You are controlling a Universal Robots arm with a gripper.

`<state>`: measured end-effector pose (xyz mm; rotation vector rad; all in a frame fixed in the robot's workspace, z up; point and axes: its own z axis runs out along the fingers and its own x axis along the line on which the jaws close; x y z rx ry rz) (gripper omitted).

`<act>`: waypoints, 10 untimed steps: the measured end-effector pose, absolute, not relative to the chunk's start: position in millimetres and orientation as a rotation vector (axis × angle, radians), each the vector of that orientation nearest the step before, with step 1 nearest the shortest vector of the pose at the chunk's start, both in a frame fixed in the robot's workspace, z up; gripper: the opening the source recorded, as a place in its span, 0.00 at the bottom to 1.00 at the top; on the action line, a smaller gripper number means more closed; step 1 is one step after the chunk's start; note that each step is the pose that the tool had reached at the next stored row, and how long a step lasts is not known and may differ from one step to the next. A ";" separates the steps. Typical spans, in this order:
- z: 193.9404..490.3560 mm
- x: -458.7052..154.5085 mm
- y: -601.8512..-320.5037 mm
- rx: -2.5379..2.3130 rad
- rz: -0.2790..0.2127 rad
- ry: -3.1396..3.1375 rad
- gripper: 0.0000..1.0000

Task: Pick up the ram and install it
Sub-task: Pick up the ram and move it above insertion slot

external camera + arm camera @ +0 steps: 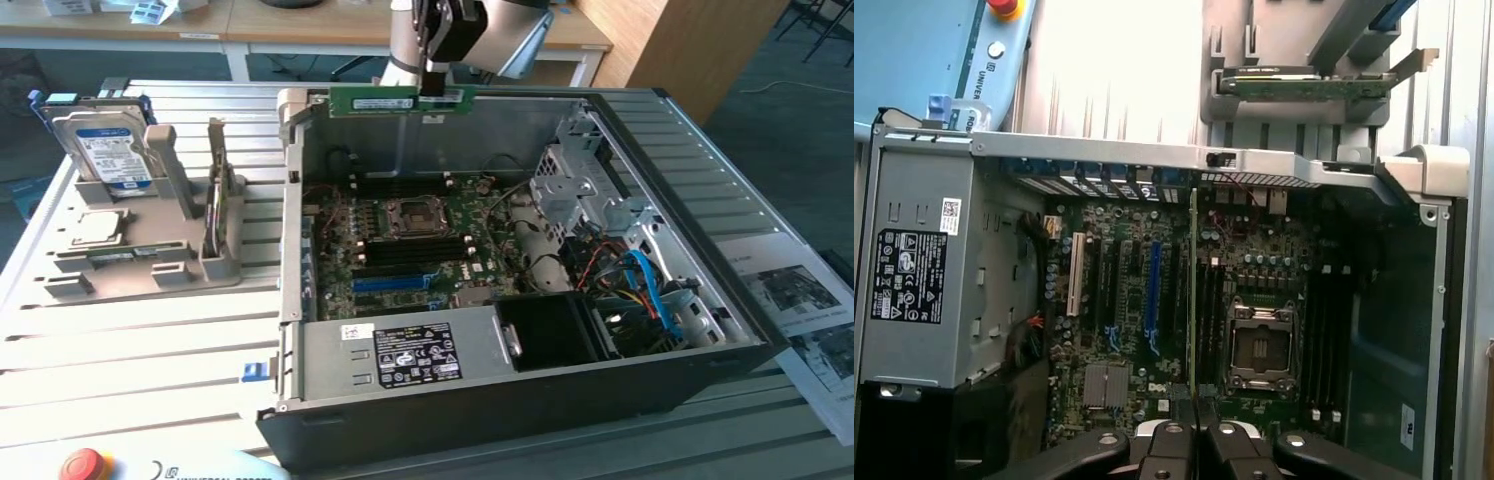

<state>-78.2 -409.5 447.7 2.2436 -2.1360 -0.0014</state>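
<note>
The ram [400,100] is a thin green stick, held level above the far edge of the open computer case [534,385]. My gripper [433,92] is shut on its upper edge, near the stick's end toward the exterior view's right. In the wrist view the ram [1194,300] shows edge-on as a narrow strip running out from my gripper [1196,440], over the motherboard [1134,330]. Black memory slots [1322,340] lie on either side of the processor socket [1261,350].
A grey holder [134,275] on the exterior view's left carries a hard drive [110,150], a silver processor chip [96,228] and a green board [131,255]. The power supply [400,355] and cables [641,290] fill the case's near side. Papers [801,300] lie beside the case.
</note>
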 end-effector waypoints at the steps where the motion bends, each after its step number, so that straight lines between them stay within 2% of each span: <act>1: 447.7 -78.3 -410.2 2.246 0.002 -2.138 0.12; 10: 447.3 -78.5 -410.9 2.248 0.005 -2.142 0.12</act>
